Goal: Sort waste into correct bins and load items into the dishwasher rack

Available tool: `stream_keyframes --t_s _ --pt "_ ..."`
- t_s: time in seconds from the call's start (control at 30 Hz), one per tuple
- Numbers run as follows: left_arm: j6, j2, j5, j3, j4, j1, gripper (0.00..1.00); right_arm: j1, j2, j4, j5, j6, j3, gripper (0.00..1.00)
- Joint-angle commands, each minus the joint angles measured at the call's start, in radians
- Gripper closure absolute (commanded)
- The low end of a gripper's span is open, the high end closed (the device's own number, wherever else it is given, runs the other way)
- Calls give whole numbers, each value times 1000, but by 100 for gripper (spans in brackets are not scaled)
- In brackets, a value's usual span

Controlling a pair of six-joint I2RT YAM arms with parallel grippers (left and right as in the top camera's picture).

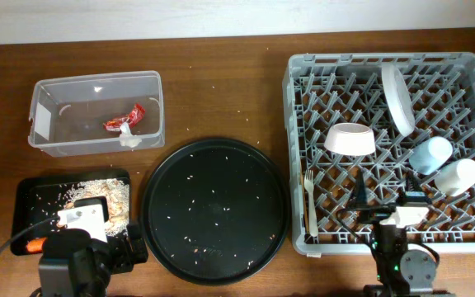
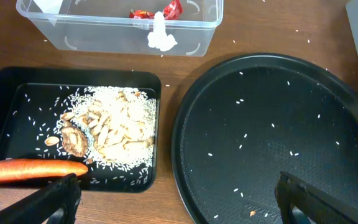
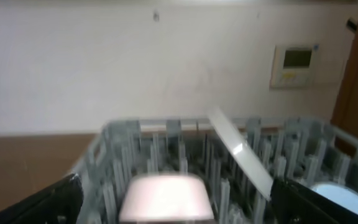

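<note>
Waste lies in two bins left of the large round black tray (image 1: 214,165). The clear plastic rectangular tub (image 1: 97,79), at 10 o'clock from that tray, holds the red crumpled wrapper (image 1: 126,120) and the small white tissue wad (image 1: 128,140). The shallow black rectangular tray (image 1: 33,191), at 9 o'clock, holds the beige grainy scraps (image 2: 120,127) and the brown food lump (image 2: 74,140). The orange carrot (image 2: 36,169) lies at its 7 o'clock corner.

Obscured areas:
- Overhead view: the left arm covers the shallow tray's near part, and only the carrot's tip shows.
- Left wrist view: the tub's far side is cut off.
- Right wrist view: blurred, so the white bowl (image 1: 351,139) reads only as a pale block.

Left gripper (image 2: 179,199): jaws fully spread, nothing held or touched, above the near edges of both trays.

Right gripper (image 3: 182,202): jaws fully spread, empty, at the 6 o'clock edge of the large square grey plastic dishwasher rack (image 1: 386,59).

Rack contents:
- White plastic utensil (image 1: 310,202) at 7 o'clock.
- Bowl, inverted, near centre.
- Pale round plate (image 1: 397,97), on edge, at 12 o'clock.
- Small light-blue cup (image 1: 430,154) and small white cup (image 1: 458,176), side by side, at 3 o'clock.

Loose grains dot the brown wooden table (image 1: 221,91) and the round tray. A white wall (image 3: 135,62) behind the table carries a small panel (image 3: 297,59).
</note>
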Motion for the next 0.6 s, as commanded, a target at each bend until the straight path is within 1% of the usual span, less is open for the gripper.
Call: stream_keyframes --t_s 0.0,0.57 --pt "-9 -6 -8 -4 -1 3 1 -6 -8 -140 -38 -74 -6 2" --pt "-9 -6 -8 -4 -1 3 1 -5 -8 -156 -36 -74 -6 2"
